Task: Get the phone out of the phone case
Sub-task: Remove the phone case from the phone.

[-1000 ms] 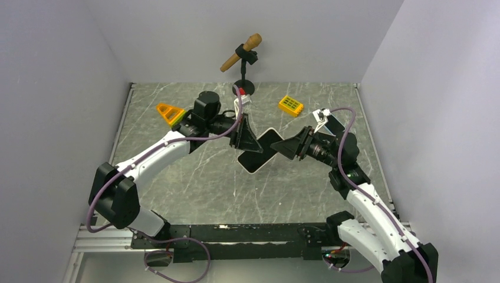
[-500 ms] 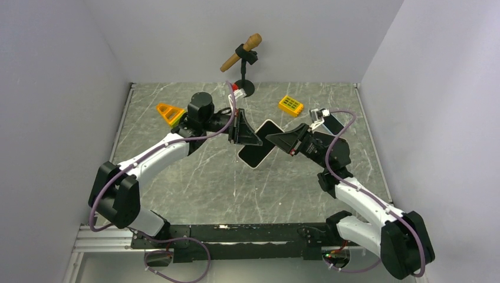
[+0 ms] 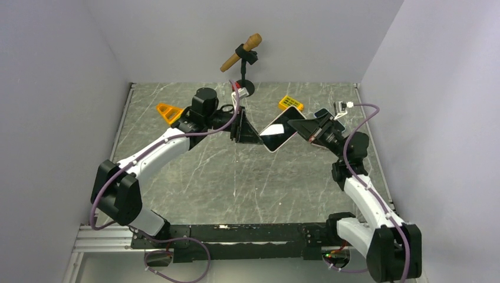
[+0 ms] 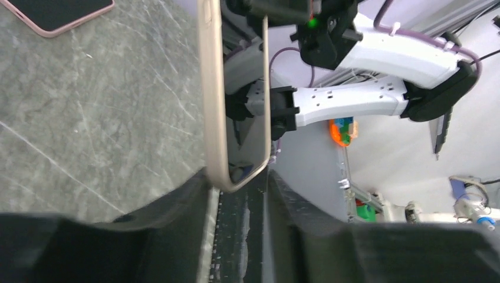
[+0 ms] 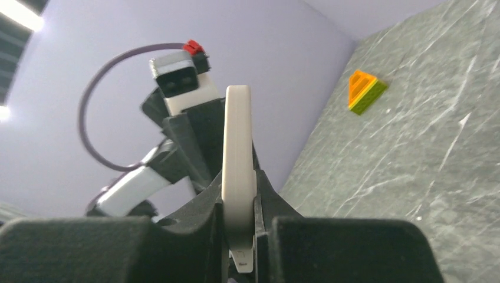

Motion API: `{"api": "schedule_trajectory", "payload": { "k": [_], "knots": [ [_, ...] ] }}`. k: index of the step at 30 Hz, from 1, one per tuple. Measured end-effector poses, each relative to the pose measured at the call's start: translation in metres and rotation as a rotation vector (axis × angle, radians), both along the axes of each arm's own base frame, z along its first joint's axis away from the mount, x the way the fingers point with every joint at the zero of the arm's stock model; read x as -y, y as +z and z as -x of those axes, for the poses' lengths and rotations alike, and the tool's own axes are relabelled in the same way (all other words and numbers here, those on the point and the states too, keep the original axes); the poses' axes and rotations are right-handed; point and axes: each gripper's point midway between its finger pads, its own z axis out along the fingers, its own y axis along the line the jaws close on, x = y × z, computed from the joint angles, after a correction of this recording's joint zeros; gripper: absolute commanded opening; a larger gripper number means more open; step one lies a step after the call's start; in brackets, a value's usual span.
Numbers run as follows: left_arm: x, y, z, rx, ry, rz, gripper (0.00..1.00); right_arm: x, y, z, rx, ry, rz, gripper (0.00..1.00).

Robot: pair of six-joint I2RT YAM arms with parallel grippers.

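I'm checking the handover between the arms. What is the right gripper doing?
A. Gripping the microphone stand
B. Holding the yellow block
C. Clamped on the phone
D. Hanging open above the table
C: the right wrist view shows the right gripper shut on the thin pale edge of the phone, and the overhead view shows the phone at that gripper's tip, screen facing up.

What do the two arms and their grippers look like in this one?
Both the left arm and right arm have white links, black joints and a purple cable looped alongside. The left gripper and right gripper are black and wedge-shaped.
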Motion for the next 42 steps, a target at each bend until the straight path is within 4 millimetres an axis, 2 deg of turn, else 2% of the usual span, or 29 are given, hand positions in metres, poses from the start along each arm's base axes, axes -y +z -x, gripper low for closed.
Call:
{"api": "schedule_trajectory", "payload": {
  "k": [1,6,9,14,27,29,33,35,39,42],
  "knots": [
    [0.0,-0.002,-0.002,-0.014,-0.001,-0.001,0.3,0.005,0.003,-0.003,-0.008,0.008,-0.005,0.0],
    [-0.003,-0.005,-0.007,-0.046,-0.01,0.007,0.4,0.017,-0.002,-0.012,-0.064,0.076,-0.05,0.0],
    [-0.003,-0.001,-0.004,-0.04,-0.035,0.023,0.41,0.014,-0.005,-0.009,-0.084,0.135,-0.061,0.0],
    [-0.001,0.002,0.0,-0.059,-0.071,0.06,0.42,0.011,0.002,0.002,-0.048,0.188,-0.058,0.0],
    [0.004,0.0,0.007,-0.085,-0.114,0.076,0.28,0.01,0.004,0.004,-0.033,0.193,-0.054,0.0],
    [0.006,0.0,0.01,-0.085,-0.122,0.076,0.24,0.01,0.004,0.004,-0.026,0.192,-0.054,0.0],
    [0.007,0.0,0.012,-0.091,-0.128,0.075,0.05,0.009,0.006,0.005,-0.013,0.197,-0.051,0.0],
    [0.007,0.0,0.013,-0.098,-0.13,0.08,0.0,0.009,0.007,0.006,-0.002,0.197,-0.049,0.0],
    [0.006,-0.005,0.017,-0.079,-0.133,0.109,0.0,0.008,0.008,0.011,0.018,0.213,-0.051,0.0],
    [0.001,-0.003,0.031,-0.022,-0.139,0.128,0.0,0.003,0.004,0.019,-0.012,0.252,-0.093,0.0]
  ]
}}
